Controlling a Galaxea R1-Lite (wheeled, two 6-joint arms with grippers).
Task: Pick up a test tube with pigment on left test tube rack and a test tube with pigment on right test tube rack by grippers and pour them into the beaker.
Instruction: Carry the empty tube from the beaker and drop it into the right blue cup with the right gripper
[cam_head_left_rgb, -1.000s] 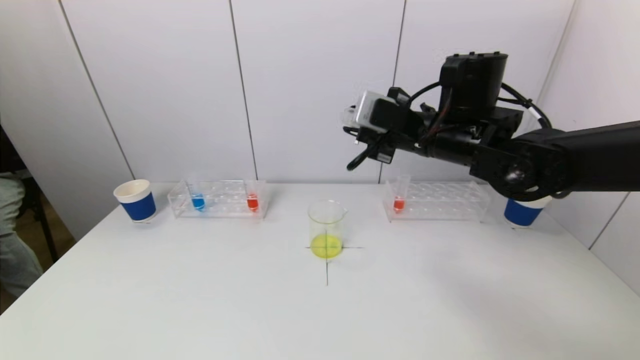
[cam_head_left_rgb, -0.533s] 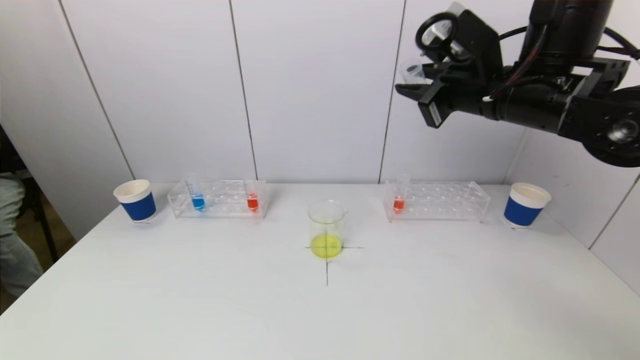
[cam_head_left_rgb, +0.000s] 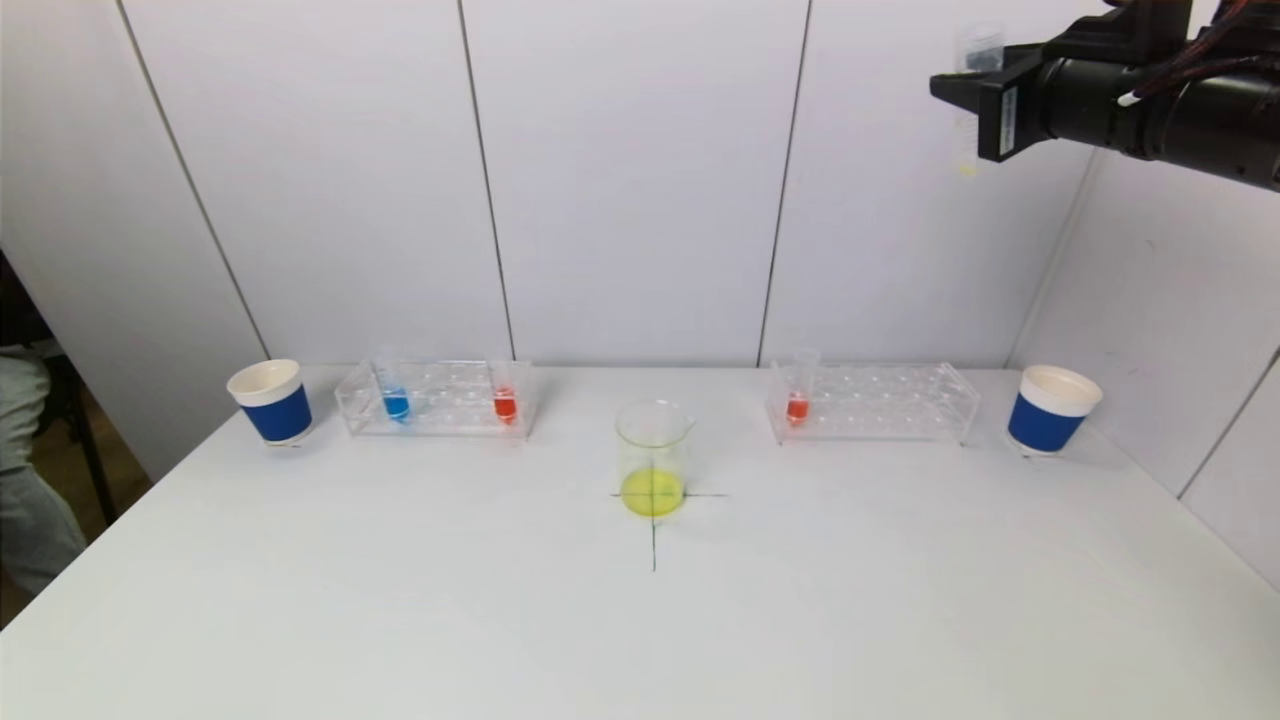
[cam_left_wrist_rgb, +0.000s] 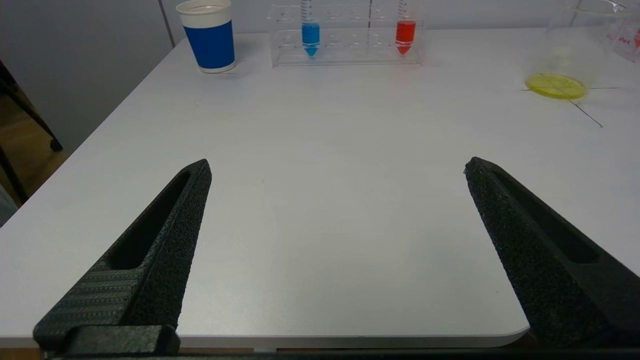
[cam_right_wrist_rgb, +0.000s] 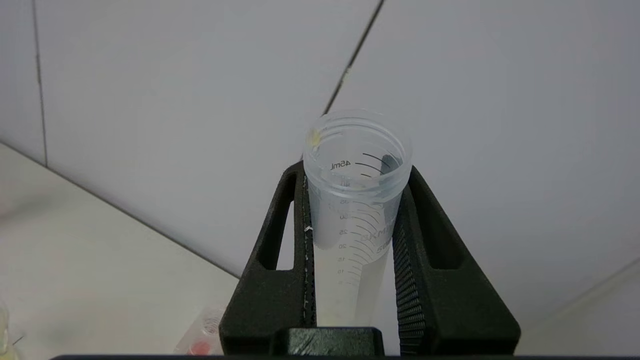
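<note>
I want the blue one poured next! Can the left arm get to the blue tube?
Probably yes. The left gripper is open over bare table, and nothing stands between it and the blue tube, upright in the left rack.

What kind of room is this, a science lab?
Probably a mock lab bench for robot trials: a glass beaker of yellow liquid, clear test tube racks with coloured tubes, plain wall panels.

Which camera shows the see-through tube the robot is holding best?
The right wrist view: the empty tube sits large between the right gripper fingers. The head view shows it tiny and faint up high. The left wrist view misses it.
</note>
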